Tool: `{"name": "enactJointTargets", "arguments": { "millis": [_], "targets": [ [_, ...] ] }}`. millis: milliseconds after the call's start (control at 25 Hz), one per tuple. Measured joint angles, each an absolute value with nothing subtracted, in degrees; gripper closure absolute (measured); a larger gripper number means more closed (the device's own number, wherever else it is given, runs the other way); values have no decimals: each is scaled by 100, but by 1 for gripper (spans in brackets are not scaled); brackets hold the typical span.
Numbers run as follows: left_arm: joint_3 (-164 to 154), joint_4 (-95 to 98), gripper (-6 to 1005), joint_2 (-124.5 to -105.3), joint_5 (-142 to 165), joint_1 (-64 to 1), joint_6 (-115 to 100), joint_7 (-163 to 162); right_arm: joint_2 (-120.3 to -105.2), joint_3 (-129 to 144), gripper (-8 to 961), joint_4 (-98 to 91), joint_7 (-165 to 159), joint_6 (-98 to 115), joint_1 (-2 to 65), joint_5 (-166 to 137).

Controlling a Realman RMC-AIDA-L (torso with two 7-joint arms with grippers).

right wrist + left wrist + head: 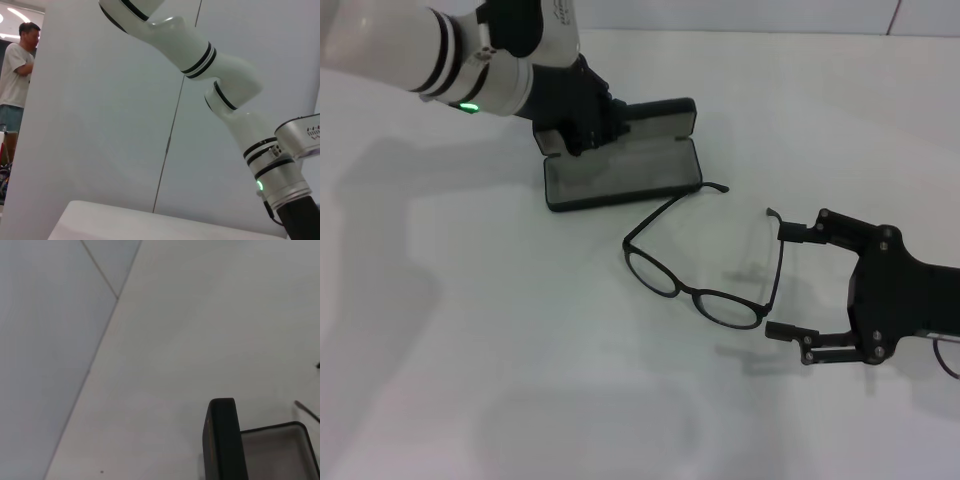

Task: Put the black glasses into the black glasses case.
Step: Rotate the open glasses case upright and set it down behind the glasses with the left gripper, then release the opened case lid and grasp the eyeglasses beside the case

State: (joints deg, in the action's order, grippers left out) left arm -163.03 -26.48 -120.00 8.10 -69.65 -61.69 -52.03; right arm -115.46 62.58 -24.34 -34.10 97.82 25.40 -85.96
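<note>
Right gripper (pixel 779 283), fingers spread wide, is held above the white table (pixel 470 330) with one temple arm of the black glasses (pixel 705 265) between its fingertips; contact cannot be told. The glasses rest unfolded on the table, just beside the black glasses case (pixel 620 170). Left gripper (pixel 582 120) sits at the raised lid of the open case; its finger spread cannot be told. The grey-lined tray holds nothing.
</note>
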Motion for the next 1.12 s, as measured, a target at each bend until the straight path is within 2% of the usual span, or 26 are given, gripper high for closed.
{"name": "enactJointTargets", "arguments": {
  "millis": [680, 880, 1040, 1120],
  "targets": [
    [-16305, -2634, 774, -11978, 1314, -7248, -6683, -6007, -11549, 6239, 82, -2383, -3410, 9762, 2534, -8595],
    [-16303, -2813, 614, -11967, 1057, -7272, -7237, -6003, -11554, 6240, 83, -2388, -3410, 9669, 2532, -8594],
    [-16303, -2994, 613, -11943, 129, -7056, -7954, -5762, -11557, 6240, 83, -2382, -3443, 9605, 2557, -8491],
    [-16304, -3033, 612, -11918, -773, -6733, -8452, -5546, -11561, 6240, 83, -2382, -3486, 9591, 2571, -8388]
  ]
}}
